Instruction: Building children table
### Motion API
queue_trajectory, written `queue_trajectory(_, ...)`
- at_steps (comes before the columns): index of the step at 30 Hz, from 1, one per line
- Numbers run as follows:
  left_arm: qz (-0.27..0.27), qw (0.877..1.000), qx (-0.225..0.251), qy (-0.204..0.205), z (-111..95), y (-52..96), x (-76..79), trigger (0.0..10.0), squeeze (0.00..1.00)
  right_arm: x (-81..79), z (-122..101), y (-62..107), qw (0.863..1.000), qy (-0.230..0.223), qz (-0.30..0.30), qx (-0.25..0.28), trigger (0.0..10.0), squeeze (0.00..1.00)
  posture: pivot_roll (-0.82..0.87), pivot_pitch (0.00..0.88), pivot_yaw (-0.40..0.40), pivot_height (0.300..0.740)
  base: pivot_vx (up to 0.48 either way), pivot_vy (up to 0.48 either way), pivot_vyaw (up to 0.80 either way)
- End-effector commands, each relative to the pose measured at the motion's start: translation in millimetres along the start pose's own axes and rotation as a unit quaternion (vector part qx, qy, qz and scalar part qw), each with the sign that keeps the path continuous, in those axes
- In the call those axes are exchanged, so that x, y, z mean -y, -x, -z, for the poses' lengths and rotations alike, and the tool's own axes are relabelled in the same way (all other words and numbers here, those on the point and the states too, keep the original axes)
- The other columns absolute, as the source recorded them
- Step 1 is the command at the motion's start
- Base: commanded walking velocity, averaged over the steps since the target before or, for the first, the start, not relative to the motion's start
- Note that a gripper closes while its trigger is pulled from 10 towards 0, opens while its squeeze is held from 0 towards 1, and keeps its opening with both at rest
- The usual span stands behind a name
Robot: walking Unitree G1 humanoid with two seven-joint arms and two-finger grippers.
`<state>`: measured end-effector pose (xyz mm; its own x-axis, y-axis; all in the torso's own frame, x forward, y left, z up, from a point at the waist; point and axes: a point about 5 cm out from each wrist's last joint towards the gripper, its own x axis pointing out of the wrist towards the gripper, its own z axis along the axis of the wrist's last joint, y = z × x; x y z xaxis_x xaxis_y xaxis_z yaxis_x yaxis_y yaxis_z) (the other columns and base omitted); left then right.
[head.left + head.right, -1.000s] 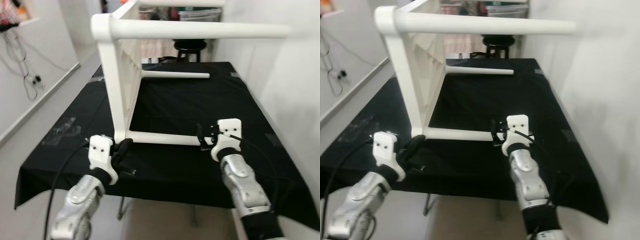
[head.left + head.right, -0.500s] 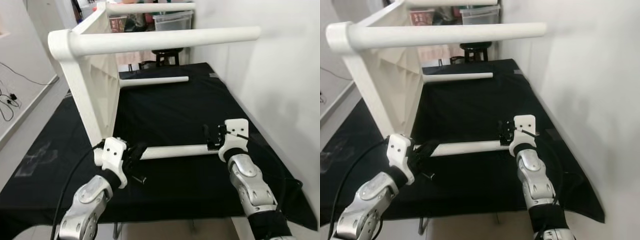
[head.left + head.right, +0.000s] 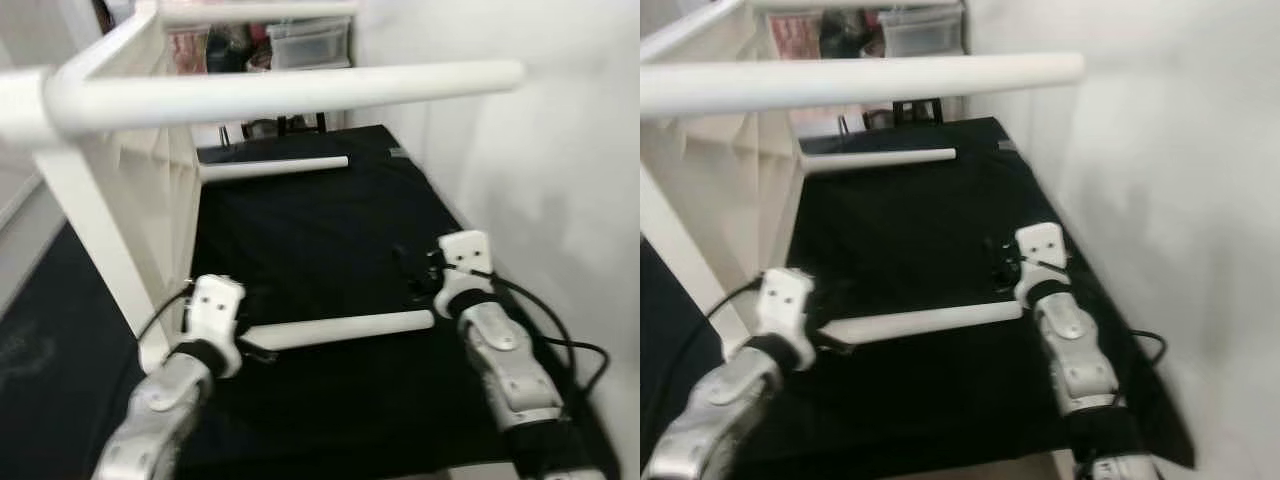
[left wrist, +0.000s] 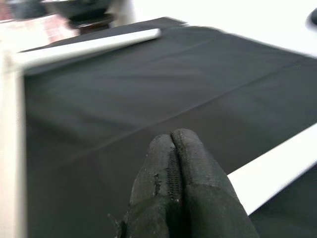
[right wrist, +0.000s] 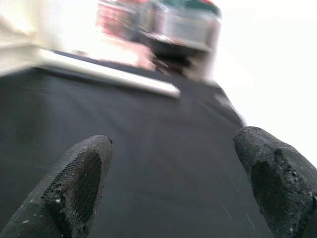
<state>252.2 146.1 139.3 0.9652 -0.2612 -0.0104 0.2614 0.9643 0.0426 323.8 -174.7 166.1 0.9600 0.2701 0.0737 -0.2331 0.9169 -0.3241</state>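
A white children's table [image 3: 120, 190] lies on its side on a black-covered work table [image 3: 320, 220]. One leg [image 3: 290, 90] juts out high above, and another [image 3: 272, 168] lies at the far side. The near leg [image 3: 340, 330] lies low over the cloth. My left gripper [image 3: 255, 345] is at that leg's inner end. In the left wrist view its fingers [image 4: 171, 163] are shut with nothing between them, the leg [image 4: 277, 168] just beside. My right gripper [image 3: 418, 272] hovers open just beyond the leg's free end, its fingers [image 5: 81, 183] apart over bare cloth.
A white wall [image 3: 540, 150] runs close along the right edge of the work table. A dark stool [image 3: 270, 125] and storage boxes [image 3: 310, 40] stand behind the far end. A black cable [image 3: 560, 350] trails from my right arm.
The camera has swung, so the whole scene has shifted left and closer. The right gripper, earlier at the near leg's free end, now sits a little beyond it.
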Motion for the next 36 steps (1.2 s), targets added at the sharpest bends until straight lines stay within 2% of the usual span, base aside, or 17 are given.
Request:
queue_trajectory(1,-0.029,1.000,0.000,-0.007,-1.0,3.1,-6.8,10.0,0.00,2.0,-4.5,2.8,0.999,0.030,-0.015,0.010,10.0,0.00,-0.03,0.000,0.032,0.740,0.000,0.000,0.00)
queue_trajectory(5,-0.078,0.997,0.006,-0.024,-0.9,12.2,-13.9,10.0,0.00,27.0,-19.1,13.0,0.992,0.123,0.002,0.021,10.0,0.00,-0.04,0.000,0.029,0.740,0.000,0.000,0.00)
queue_trajectory(6,-0.078,0.997,0.006,-0.024,-0.9,12.2,-13.9,10.0,0.00,27.0,-19.1,13.0,0.992,0.123,0.002,0.021,10.0,0.00,-0.04,0.000,0.029,0.740,0.000,0.000,0.00)
queue_trajectory(8,-0.081,0.996,0.005,-0.027,-0.4,20.3,-10.8,10.0,0.00,41.3,-28.5,23.9,0.987,0.149,0.045,0.027,10.0,0.00,-0.05,0.000,0.021,0.740,0.000,0.000,0.00)
queue_trajectory(9,-0.081,0.996,0.005,-0.027,-0.4,20.3,-10.8,10.0,0.00,41.3,-28.5,23.9,0.987,0.149,0.045,0.027,10.0,0.00,-0.05,0.000,0.021,0.740,0.000,0.000,0.00)
queue_trajectory(10,-0.092,0.995,0.004,-0.027,0.2,28.0,-9.3,10.0,0.00,45.7,-43.7,41.2,0.980,0.174,0.072,0.060,10.0,0.00,-0.05,0.000,0.020,0.740,0.000,0.000,0.00)
queue_trajectory(13,-0.096,0.995,0.004,-0.027,0.5,29.9,-9.3,10.0,0.00,45.2,-48.7,46.7,0.977,0.185,0.074,0.072,10.0,0.00,-0.05,0.000,0.020,0.740,0.000,0.000,0.00)
queue_trajectory(15,-0.114,0.993,0.002,-0.026,2.7,30.7,-16.5,10.0,0.00,42.0,-76.1,63.7,0.954,0.257,0.075,0.137,10.0,0.00,-0.07,0.000,0.037,0.740,0.000,0.000,0.00)
queue_trajectory(18,-0.133,0.991,0.001,-0.017,4.9,29.3,-24.9,10.0,0.00,40.6,-103.1,73.6,0.922,0.328,0.081,0.190,10.0,0.00,-0.09,0.000,0.047,0.740,0.000,0.000,0.00)
queue_trajectory(19,-0.133,0.991,0.001,-0.017,4.9,29.3,-24.9,10.0,0.00,40.6,-103.1,73.6,0.922,0.328,0.081,0.190,10.0,0.00,-0.09,0.000,0.047,0.740,0.000,0.000,0.00)
queue_trajectory(21,-0.145,0.989,0.001,-0.009,5.9,27.6,-30.8,10.0,0.00,44.2,-118.6,72.8,0.905,0.358,0.093,0.210,10.0,0.00,-0.10,0.000,0.056,0.740,0.000,0.000,0.00)
queue_trajectory(22,-0.145,0.989,0.001,-0.009,5.9,27.6,-30.8,10.0,0.00,44.2,-118.6,72.8,0.905,0.358,0.093,0.210,10.0,0.00,-0.10,0.000,0.056,0.740,0.000,0.000,0.00)
queue_trajectory(24,-0.161,0.987,0.004,-0.001,6.8,26.1,-38.0,10.0,0.00,46.1,-136.8,67.6,0.889,0.380,0.103,0.236,10.0,0.00,-0.10,0.000,0.060,0.740,0.000,0.000,0.00)
queue_trajectory(26,-0.167,0.986,0.005,0.002,7.2,25.3,-40.5,10.0,0.00,45.9,-142.8,63.9,0.883,0.386,0.101,0.245,10.0,0.00,-0.10,0.000,0.059,0.740,0.000,0.000,0.00)
queue_trajectory(29,-0.174,0.985,0.006,0.003,7.7,25.1,-42.6,10.0,0.00,43.7,-147.4,60.0,0.881,0.392,0.092,0.249,10.0,0.00,-0.10,0.000,0.058,0.740,0.000,0.000,0.00)
queue_trajectory(33,-0.205,0.979,0.000,0.003,14.1,31.8,-52.3,10.0,0.00,31.8,-146.8,36.2,0.887,0.389,0.038,0.247,10.0,0.00,-0.09,0.000,0.039,0.740,0.000,0.000,0.00)
queue_trajectory(36,-0.221,0.975,0.000,0.013,16.7,34.6,-56.1,10.0,0.00,30.7,-156.9,23.8,0.880,0.396,0.034,0.262,10.0,0.00,-0.07,0.000,0.026,0.740,0.000,0.000,0.00)
